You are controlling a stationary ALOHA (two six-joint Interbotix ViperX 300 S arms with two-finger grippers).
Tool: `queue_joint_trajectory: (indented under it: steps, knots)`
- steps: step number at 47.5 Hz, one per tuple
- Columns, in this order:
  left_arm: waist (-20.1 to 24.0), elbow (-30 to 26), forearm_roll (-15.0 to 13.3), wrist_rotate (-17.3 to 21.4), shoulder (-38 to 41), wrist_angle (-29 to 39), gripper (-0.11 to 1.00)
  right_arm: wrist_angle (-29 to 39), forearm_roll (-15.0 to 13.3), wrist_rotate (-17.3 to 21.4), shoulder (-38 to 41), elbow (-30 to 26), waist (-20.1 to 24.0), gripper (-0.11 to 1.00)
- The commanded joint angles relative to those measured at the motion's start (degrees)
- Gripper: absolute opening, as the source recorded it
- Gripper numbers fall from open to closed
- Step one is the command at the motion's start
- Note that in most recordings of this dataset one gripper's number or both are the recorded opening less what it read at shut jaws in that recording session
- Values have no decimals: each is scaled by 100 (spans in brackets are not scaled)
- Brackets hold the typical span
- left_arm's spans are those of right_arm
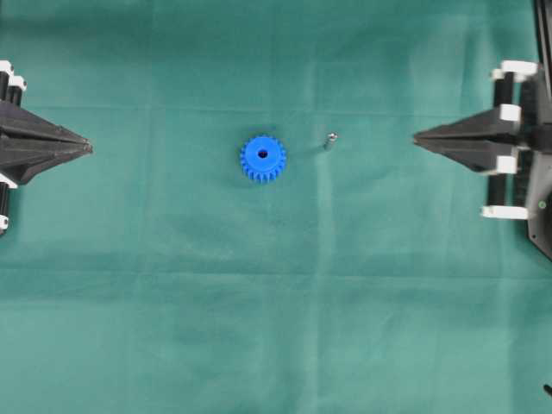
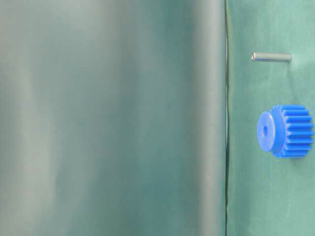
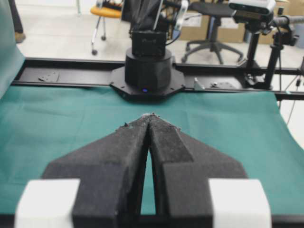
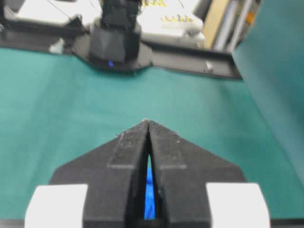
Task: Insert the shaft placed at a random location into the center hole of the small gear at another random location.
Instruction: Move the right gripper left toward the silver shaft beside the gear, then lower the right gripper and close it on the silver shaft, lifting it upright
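The right gripper [image 1: 417,138] sits at the right edge of the green surface [image 1: 276,328] with its jaws pressed together at the tips and nothing between them. The left gripper [image 1: 89,147] is likewise closed to a point and empty, at the opposite edge.

The shaft [image 1: 329,141] stands between the two, straight ahead of the right gripper's tips and clearly nearer to it than to the left one. From overhead it shows nearly end-on, and the table-level view confirms it stands upright on the cloth, its long axis pointing up from the surface.

The small gear [image 1: 262,159] lies flat just beyond the shaft as seen from the right gripper, a little to one side of that line, with its center hole [image 1: 262,155] facing up. Shaft and gear are near each other but not touching.

By my reading the right arm is better placed to take the shaft. It would first have to open, then close across the thin pin from the sides without tipping it.
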Motion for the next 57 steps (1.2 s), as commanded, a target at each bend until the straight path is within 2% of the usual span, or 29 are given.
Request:
queue_joint_trajectory:
  steps: [1, 5, 7, 9, 17, 19, 26, 38, 49, 57]
  knots:
    - [0, -97, -18, 0, 18, -62, -1, -316, 9, 26, 536, -70, -158, 1]
    - [0, -88, -18, 0, 18, -79, -1, -668, 44, 53, 1178, -132, -281, 1]
    - [0, -88, -18, 0, 18, -88, -1, -844, 79, 70, 1477, -158, -334, 6]
    - [-9, -79, -26, 0, 18, -88, -1, -1037, 132, 79, 1758, -193, -396, 15]
    - [-9, -35, -26, -9, 18, -105, -1, -1863, 220, 88, 2936, -343, -606, 66]
    - [0, -26, -26, -9, 18, -114, -1, -2004, 237, 88, 3173, -387, -642, 72]
    - [0, 9, -35, -9, 18, -114, -1, -2303, 352, 149, 3964, -527, -800, 63]
    - [0, 53, -44, -44, 9, -114, -1, -2487, 360, 352, 4808, -694, -861, 63]
    - [-9, 70, -44, -62, 9, -114, -1, -2760, 360, 492, 5150, -712, -870, 62]
    - [0, 88, -44, -70, 9, -114, -1, -2883, 360, 527, 5150, -659, -861, 57]
